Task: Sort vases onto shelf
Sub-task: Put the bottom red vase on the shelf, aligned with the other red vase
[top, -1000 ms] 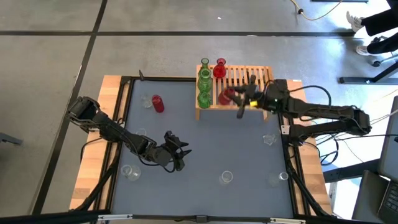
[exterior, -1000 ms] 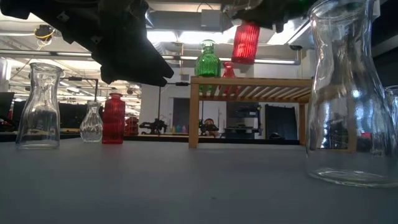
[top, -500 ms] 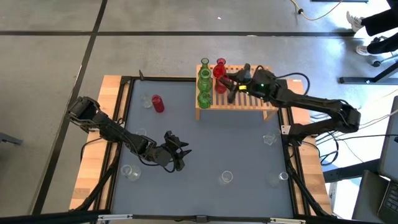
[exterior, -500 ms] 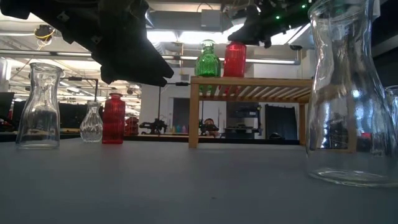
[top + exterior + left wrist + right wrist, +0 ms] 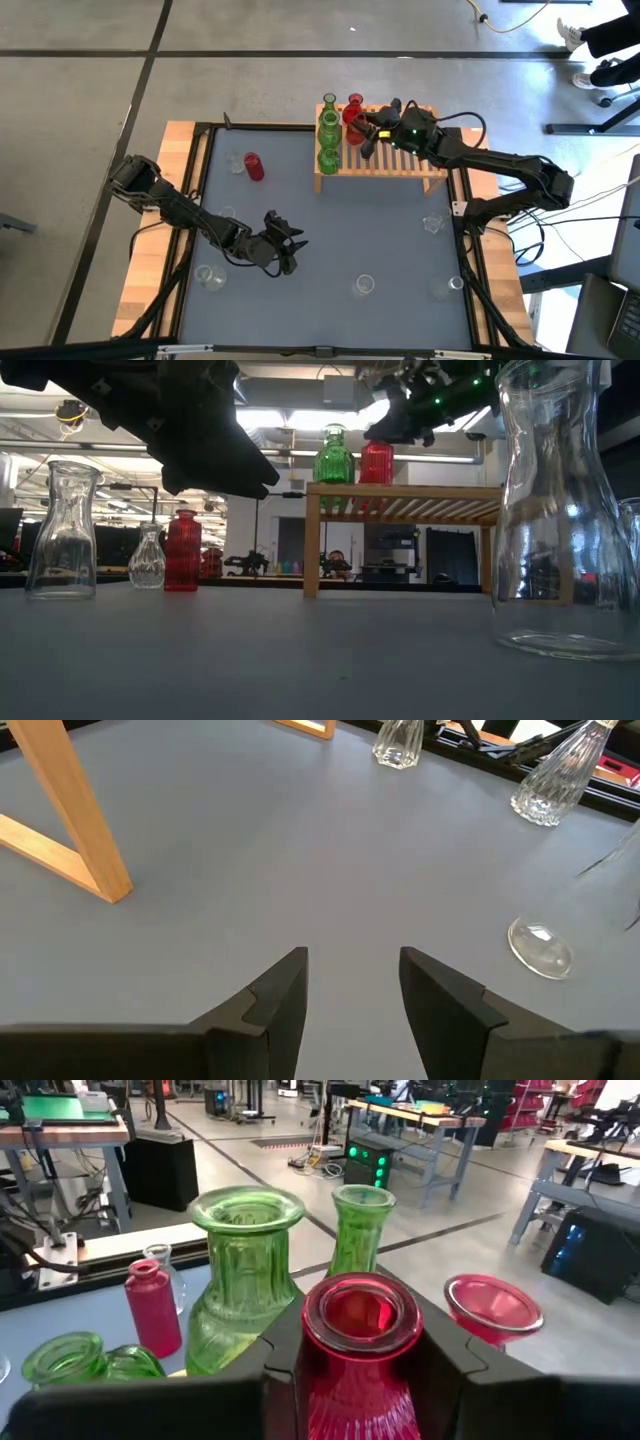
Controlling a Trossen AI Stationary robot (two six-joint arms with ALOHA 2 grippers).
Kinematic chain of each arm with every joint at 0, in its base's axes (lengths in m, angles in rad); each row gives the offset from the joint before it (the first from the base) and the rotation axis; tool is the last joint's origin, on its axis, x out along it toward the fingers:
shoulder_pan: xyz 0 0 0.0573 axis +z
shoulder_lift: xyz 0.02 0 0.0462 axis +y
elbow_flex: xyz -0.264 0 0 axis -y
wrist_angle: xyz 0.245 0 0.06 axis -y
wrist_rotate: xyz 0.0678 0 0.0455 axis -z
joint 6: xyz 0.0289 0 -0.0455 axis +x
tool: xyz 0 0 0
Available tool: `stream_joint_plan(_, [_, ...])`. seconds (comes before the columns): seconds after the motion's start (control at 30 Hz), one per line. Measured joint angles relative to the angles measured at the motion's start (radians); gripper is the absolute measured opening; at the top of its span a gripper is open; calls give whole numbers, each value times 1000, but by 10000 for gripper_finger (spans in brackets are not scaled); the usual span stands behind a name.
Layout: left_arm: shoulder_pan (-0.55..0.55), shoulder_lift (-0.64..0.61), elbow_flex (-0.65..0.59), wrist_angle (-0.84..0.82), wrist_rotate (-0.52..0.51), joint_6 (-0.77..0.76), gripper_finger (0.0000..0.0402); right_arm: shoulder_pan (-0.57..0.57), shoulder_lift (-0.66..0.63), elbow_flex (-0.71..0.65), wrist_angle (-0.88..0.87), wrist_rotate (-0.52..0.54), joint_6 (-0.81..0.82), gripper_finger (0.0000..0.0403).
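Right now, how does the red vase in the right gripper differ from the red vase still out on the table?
The held red vase stands on the shelf beside the green vases; the table red vase stands on the grey mat, beside a small clear vase. The right gripper is clamped on the held one; nothing touches the table one, and the left gripper hangs open elsewhere. Both are upright, red ribbed glass.

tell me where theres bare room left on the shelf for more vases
The shelf's right half and front slats, beside the right gripper, are bare. Its left end is crowded: green vases in a row, a red vase at the back, and the red vase that gripper holds.
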Motion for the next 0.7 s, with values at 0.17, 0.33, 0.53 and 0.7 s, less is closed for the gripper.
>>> stream_joint_plan(0.17, [0,0,0,0,0,-1,153,0,8,0,4,-6,3,103])
stream_joint_plan(0.33, [0,0,0,0,0,-1,153,1,23,0,6,-14,3,103])
stream_joint_plan(0.53, [0,0,0,0,0,-2,153,1,46,2,22,-5,3,103])
stream_joint_plan(0.7, [0,0,0,0,0,-2,153,1,53,2,39,-3,3,103])
